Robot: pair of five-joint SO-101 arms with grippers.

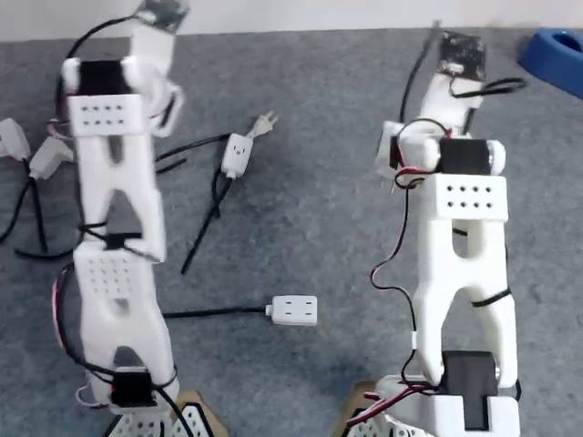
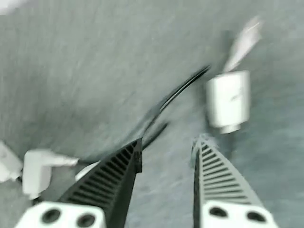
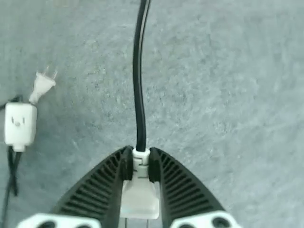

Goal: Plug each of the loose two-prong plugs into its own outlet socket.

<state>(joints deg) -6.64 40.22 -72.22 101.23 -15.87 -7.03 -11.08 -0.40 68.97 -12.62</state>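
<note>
Two outlets are seen on the grey desk (image 1: 310, 228). The far outlet (image 1: 235, 155) lies between the arms, and the near outlet (image 1: 293, 310) lies closer to the arm bases, slots up, on a black lead. A loose plug (image 1: 265, 122) lies just beside the far outlet, with its prongs turned away from it and outside any slot. A second plug (image 3: 139, 194) is gripped in the right claw (image 3: 139, 151), which is closed narrowly around it. Its cord (image 3: 139, 71) runs straight out over the desk. The left claw (image 2: 168, 142) is held part open above the desk, with the far outlet just past one fingertip. Black leads (image 1: 205, 214) are strewn between the left arm and the far outlet. Two white pieces (image 1: 50, 157), plug-like, lie at the desk's left edge among more leads. A blue tub (image 1: 556, 53) sits at the far right corner, cut by the edge. What it holds cannot be told.
</note>
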